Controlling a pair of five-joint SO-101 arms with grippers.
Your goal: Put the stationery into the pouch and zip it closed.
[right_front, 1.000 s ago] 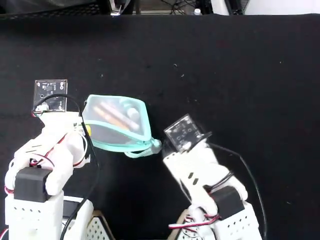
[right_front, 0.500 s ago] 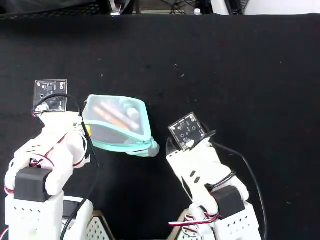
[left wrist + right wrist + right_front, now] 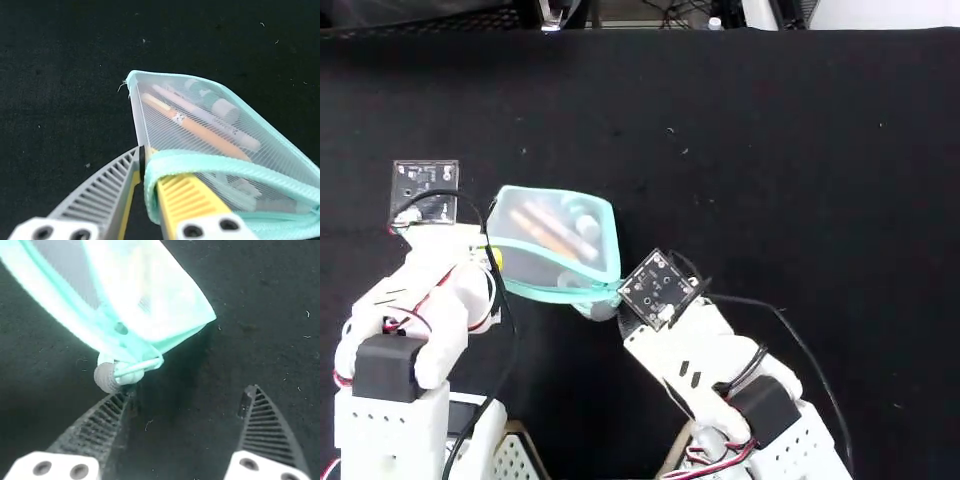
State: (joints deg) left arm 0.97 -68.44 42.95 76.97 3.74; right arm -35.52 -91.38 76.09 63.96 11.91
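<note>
The pens (image 3: pixel 200 129) are already lying inside the mesh pouch (image 3: pixel 555 245) held above the table (image 3: pixel 770 150). The left claw (image 3: pixel 146 157) is pinching one end of it, and the right claw (image 3: pixel 189 392) is gaping beside the zip pull (image 3: pixel 107 377). I'm guessing only the zipping remains.

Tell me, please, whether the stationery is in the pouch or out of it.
In: the stationery shows through the mesh side of the pouch, which the left gripper clamps at one end.
</note>
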